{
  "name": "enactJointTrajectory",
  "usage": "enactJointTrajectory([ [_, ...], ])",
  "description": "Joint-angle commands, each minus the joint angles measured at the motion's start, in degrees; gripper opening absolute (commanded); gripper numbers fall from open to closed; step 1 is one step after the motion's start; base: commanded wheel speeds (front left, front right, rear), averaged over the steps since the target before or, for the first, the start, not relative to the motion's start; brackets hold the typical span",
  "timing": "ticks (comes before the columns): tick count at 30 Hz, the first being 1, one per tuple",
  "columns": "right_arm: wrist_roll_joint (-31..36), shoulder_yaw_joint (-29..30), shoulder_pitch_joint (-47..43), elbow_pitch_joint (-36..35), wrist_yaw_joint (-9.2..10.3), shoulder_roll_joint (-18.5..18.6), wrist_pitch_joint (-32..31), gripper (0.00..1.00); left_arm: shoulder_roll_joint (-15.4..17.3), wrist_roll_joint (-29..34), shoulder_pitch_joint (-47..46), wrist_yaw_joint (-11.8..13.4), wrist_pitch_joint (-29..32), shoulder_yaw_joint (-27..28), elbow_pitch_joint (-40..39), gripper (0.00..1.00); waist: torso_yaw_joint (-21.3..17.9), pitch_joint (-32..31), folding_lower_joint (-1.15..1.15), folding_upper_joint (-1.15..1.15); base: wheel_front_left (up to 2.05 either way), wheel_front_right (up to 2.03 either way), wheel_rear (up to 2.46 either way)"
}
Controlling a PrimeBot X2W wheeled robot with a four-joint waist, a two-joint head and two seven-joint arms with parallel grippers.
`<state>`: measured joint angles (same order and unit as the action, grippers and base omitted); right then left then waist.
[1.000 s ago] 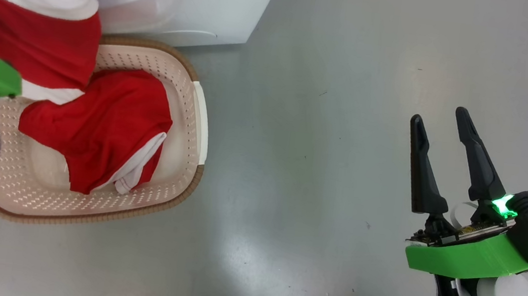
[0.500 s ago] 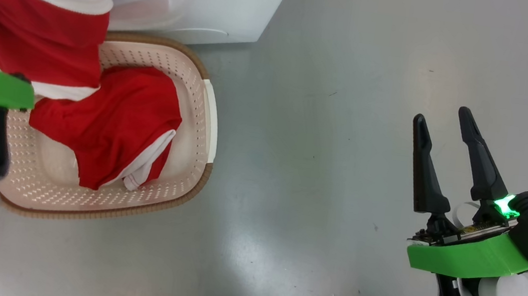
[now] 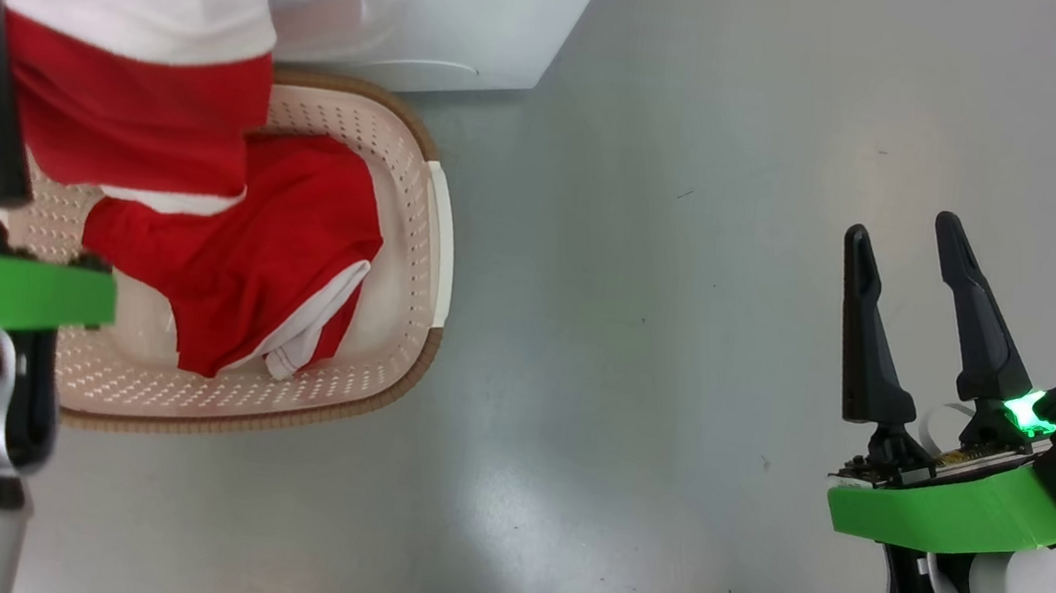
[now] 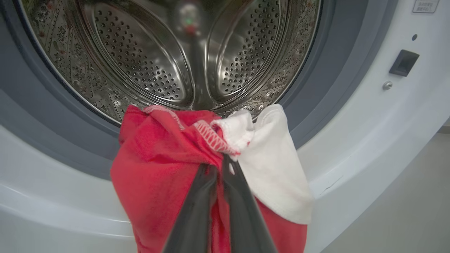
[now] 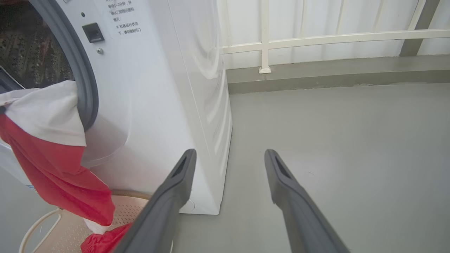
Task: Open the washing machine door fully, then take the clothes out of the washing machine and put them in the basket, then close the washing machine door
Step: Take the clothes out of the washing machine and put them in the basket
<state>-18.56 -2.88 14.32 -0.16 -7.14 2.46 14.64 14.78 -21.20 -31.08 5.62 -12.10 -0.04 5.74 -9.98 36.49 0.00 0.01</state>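
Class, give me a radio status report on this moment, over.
Left gripper shut on clothes. Right gripper open, empty. Garment's lower end lies in basket. Nothing in the way seen.

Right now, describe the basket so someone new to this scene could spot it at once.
Find the big white washing machine at the top of the head view; on the grey floor just in front of it sits the basket. Red-and-white clothes drape into it. Unlike the smooth machine, it is cream plastic full of small holes, with a brown woven-look rim.
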Motion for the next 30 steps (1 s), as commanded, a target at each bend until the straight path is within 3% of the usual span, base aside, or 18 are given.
enactJointTrajectory([
  [1, 0.1, -1.1, -0.8, -1.3, -0.35, 0.4, 0.4, 1.0, 1.5, 0.6, 1.6, 0.4, 0.2, 1.6, -2.2, 0.0, 0.1, 0.0, 0.0, -0.01, 0.0, 0.0, 0.0],
  [30, 0.8, 0.0, -1.0, -1.5, -0.35, 0.4, 0.4, 1.0, 0.3, 4.0, 13.6, 5.8, 6.8, -2.3, -27.2, 0.0, 2.5, -1.0, 0.0, -0.01, 0.0, 0.0, 0.0],
])
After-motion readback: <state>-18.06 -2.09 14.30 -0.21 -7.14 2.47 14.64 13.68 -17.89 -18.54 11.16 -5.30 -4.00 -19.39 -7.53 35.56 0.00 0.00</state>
